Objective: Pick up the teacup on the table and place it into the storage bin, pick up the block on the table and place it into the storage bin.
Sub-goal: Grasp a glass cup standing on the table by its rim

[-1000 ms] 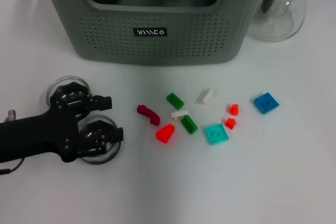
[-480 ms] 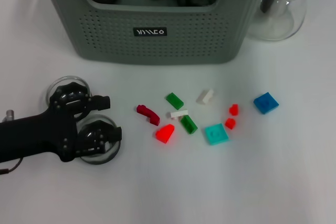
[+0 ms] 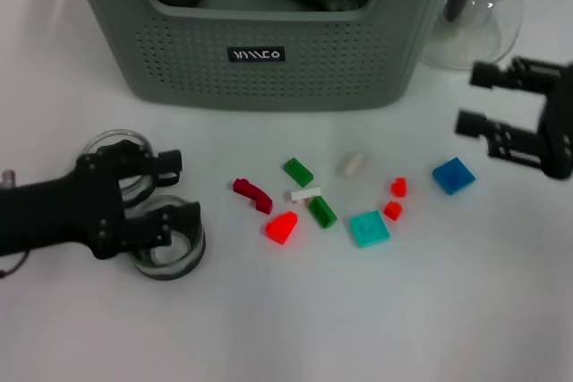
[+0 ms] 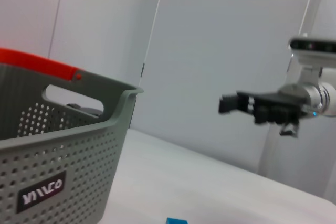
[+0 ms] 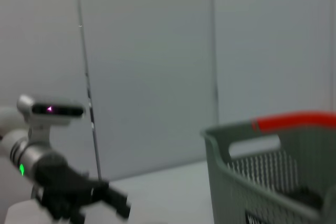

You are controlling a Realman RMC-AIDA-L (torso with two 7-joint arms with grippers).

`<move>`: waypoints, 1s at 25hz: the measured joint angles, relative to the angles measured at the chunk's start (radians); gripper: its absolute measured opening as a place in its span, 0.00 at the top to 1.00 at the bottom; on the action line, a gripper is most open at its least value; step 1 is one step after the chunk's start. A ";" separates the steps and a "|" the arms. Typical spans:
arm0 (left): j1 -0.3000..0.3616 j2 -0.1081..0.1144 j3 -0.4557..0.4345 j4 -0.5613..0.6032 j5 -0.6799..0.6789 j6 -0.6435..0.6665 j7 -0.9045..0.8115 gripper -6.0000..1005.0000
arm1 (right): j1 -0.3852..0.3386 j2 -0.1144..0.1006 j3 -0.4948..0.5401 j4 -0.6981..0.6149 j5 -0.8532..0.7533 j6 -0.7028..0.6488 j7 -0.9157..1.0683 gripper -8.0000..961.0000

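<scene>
Two claws spread: left gripper [image 3: 172, 190] straddling glass teacups [image 3: 170, 243], may knock one; right gripper [image 3: 479, 100] above blue block [image 3: 453, 175].

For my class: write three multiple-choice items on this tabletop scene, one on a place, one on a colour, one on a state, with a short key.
1. Where does the blue block lie?
A. inside the storage bin
B. on the table below the right gripper
C. under the left gripper

2. What colour is the curved block nearest the left gripper?
A. dark red
B. yellow
C. white

3. How do the jaws of the left gripper stand?
A. shut on a block
B. open, over two clear glass cups
C. shut on the bin's rim

Key: 1 B, the head view shows it on the table just under that gripper; 2 A, it is maroon; 3 B, the two jaws stand apart with nothing between them.
</scene>
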 joint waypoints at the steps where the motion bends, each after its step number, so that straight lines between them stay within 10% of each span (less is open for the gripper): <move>1: -0.007 0.001 0.008 0.032 0.003 0.007 -0.042 0.24 | 0.000 -0.003 0.023 0.024 -0.023 -0.011 -0.013 0.39; 7: -0.019 -0.025 0.207 0.463 0.015 0.090 -0.357 0.24 | 0.014 0.005 0.127 0.052 -0.132 -0.018 -0.049 0.37; 9: -0.013 -0.037 0.319 0.638 0.041 0.097 -0.473 0.24 | 0.032 0.005 0.143 0.066 -0.150 -0.018 -0.039 0.15; 13: -0.017 -0.040 0.555 0.872 0.137 0.096 -0.696 0.24 | 0.059 0.003 0.148 0.087 -0.176 -0.019 -0.021 0.12; 25: -0.059 -0.041 0.890 1.031 0.420 0.029 -0.847 0.25 | 0.086 0.008 0.151 0.090 -0.219 -0.020 0.016 0.11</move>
